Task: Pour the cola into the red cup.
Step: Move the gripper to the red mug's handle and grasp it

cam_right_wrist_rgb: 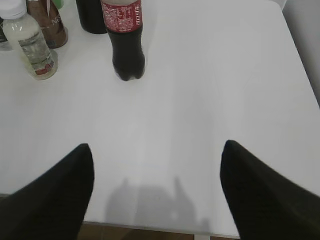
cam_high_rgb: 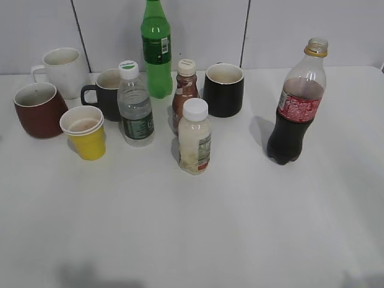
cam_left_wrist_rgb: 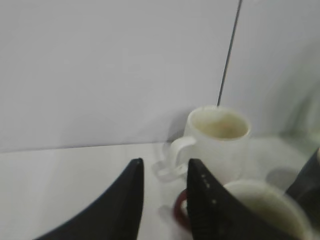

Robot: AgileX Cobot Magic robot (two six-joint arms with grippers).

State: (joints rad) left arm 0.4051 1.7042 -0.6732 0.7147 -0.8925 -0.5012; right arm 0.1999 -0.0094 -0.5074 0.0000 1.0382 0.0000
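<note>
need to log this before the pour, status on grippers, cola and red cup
Left gripper open, empty, near red cup. Right gripper open wide, short of cola. Cola upright, uncapped, untouched. Yellow cup crowds red cup.

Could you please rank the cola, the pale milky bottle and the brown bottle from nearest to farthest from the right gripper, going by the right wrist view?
From the open right gripper:
1. Cola, ahead, slightly left of centre.
2. Pale milky bottle, far left.
3. Brown bottle, just behind the milky one.
</note>
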